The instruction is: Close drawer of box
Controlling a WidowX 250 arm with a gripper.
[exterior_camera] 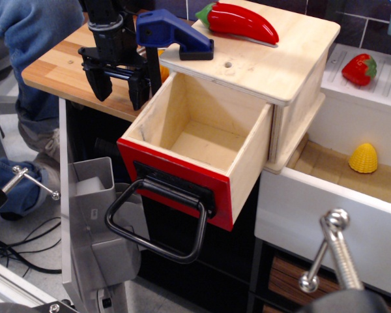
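Observation:
The box (274, 62) is light plywood with a flat overhanging top board that has a small hole. Its drawer (195, 140) is pulled far out toward me and is empty inside. The drawer has a glossy red front panel (176, 182) and a large black loop handle (158, 225) hanging below it. My black gripper (120, 85) hangs to the left of the drawer, above the wooden tabletop edge. Its fingers (99, 83) are spread apart with nothing between them. It does not touch the drawer.
A red toy pepper (241, 21) and a blue clamp (176, 34) lie on the box top. A white toy sink unit (352, 137) stands to the right with a toy strawberry (360, 68) and yellow corn (364, 158). The butcher-block tabletop (58, 65) lies behind the gripper. A person's legs are at far left.

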